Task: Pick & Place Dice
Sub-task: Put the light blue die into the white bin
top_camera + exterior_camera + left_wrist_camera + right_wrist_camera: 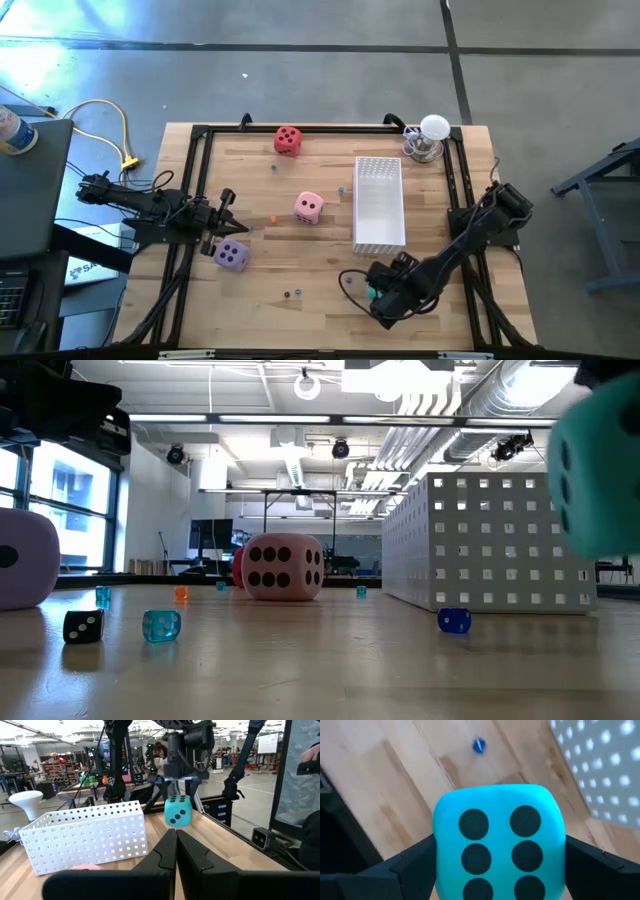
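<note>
- The right gripper (378, 297) hung over the table's near right part, at about five o'clock from the table's middle, its fingers (410, 865) spread wide and clamped on opposite sides of the green die (499, 845).
- In the right wrist view the die filled the space between the two fingers, its six-pip face turned to the camera; in the left wrist view (178, 811) it hung clear of the wood, held from above.
- The white perforated basket (379, 203) stood at about twelve o'clock from the held die, near but apart.
- A small blue bead (478, 745) lay on the boards below the die.
- The left gripper (226, 222) rested at the table's left side, at about nine o'clock from the middle, fingers (167, 855) pressed together and holding nothing.
- The purple die (232, 256) lay just beside it, at about seven o'clock from its tip.
- The pink die (309, 207) sat near the table's middle, between the left gripper and the basket.
- The red die (288, 140) lay at the far edge, at about twelve o'clock from the pink one, well apart from both grippers.
</note>
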Controlling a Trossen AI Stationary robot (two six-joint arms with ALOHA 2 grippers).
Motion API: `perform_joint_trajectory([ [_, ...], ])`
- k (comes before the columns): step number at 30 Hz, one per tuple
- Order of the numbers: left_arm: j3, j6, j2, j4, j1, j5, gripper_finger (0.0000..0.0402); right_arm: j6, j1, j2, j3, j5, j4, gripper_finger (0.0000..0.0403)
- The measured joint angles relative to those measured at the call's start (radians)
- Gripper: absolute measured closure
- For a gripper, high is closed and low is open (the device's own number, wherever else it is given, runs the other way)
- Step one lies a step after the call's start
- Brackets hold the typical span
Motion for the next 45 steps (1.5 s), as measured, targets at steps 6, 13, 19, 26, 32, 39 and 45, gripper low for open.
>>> perform_joint_trajectory([
  [6,0.000,0.000,0.000,0.000,0.000,0.000,0.0401,-0.107,-0.005,-0.002,0.091,0.129,-0.004,0.0062],
  [13,0.000,0.000,0.000,0.000,0.000,0.000,0.0401,-0.294,-0.057,-0.002,0.163,0.277,-0.003,0.0075],
  [19,0.000,0.000,0.000,-0.009,0.000,0.000,0.0401,-0.426,-0.127,-0.002,0.186,0.338,-0.004,0.0067],
  [26,0.000,-0.059,0.000,-0.016,0.000,0.000,0.0401,-0.543,-0.215,-0.002,0.199,0.305,-0.004,0.0075],
  [32,0.000,-0.115,0.000,-0.016,0.000,0.000,0.0401,-0.585,-0.262,-0.008,0.199,0.271,-0.005,0.0070],
  [39,0.000,-0.182,0.000,-0.016,0.000,0.000,0.0401,-0.605,-0.292,-0.052,0.200,0.256,-0.013,0.0070],
  [45,0.000,-0.192,0.000,-0.016,0.000,0.000,0.0401,-0.597,-0.306,-0.134,0.200,0.253,-0.060,0.0072],
])
